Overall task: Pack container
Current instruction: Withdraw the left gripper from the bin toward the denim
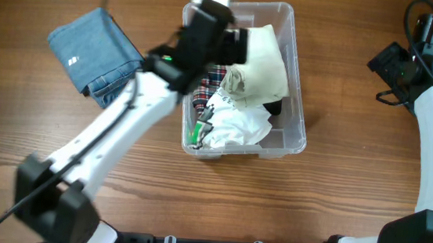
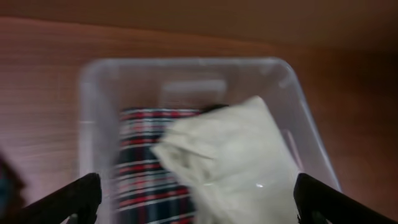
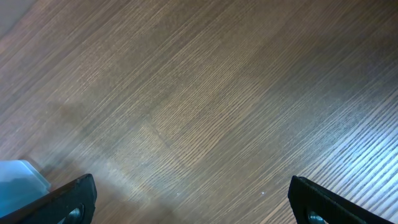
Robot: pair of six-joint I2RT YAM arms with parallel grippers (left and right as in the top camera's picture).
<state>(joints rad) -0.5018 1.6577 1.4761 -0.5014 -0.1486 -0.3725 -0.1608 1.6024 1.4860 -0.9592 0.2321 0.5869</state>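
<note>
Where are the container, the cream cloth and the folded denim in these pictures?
container [image 1: 296,89], overhead view, on its clear right-hand wall.
cream cloth [image 2: 236,162], left wrist view, on the middle of its top.
folded denim [image 1: 95,52], overhead view, on the middle of its top face.

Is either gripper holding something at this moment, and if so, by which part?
Nothing is held. The left gripper hangs open above the container, and the right gripper is open over the wooden table.
</note>
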